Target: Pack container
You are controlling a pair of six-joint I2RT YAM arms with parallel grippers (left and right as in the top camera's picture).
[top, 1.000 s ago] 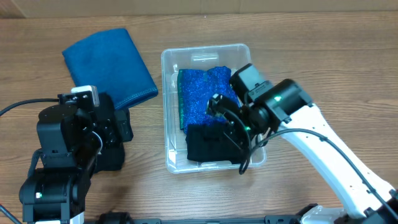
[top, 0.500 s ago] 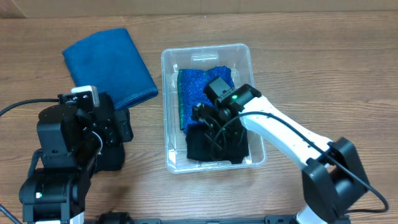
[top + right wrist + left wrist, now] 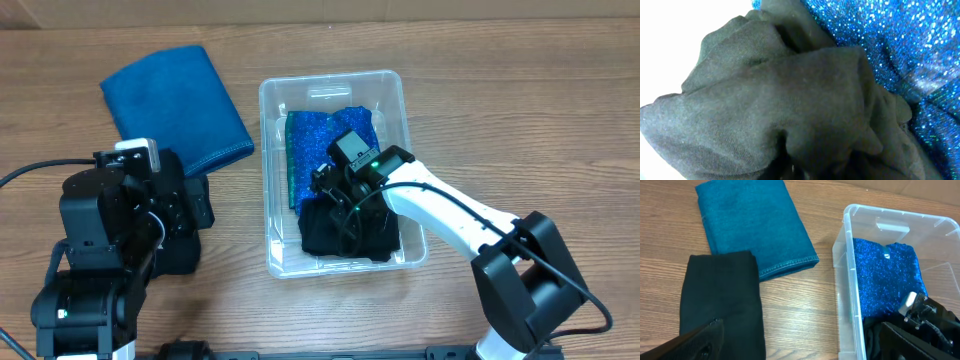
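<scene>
The clear container [image 3: 264, 150] stands mid-table, also in the left wrist view [image 3: 845, 280]. A sparkly blue cloth [image 3: 315, 150] fills its far part and a crumpled black cloth [image 3: 325, 235] its near part. My right gripper [image 3: 345, 200] is down inside the container, pressed into the black cloth [image 3: 765, 90]. Its fingers are buried in the folds next to the blue cloth [image 3: 905, 45]. My left gripper [image 3: 800, 347] is open and empty, high over the table left of the container, beside a second folded black cloth [image 3: 722, 300].
A folded teal towel [image 3: 175, 105] lies at the back left, its near edge touching the second black cloth [image 3: 752, 225]. The left arm's body [image 3: 110, 240] covers the table's left front. Bare wood lies right of the container.
My right arm swung left and went deeper into the container, onto the black cloth, which is now more crumpled. The left arm has not moved.
</scene>
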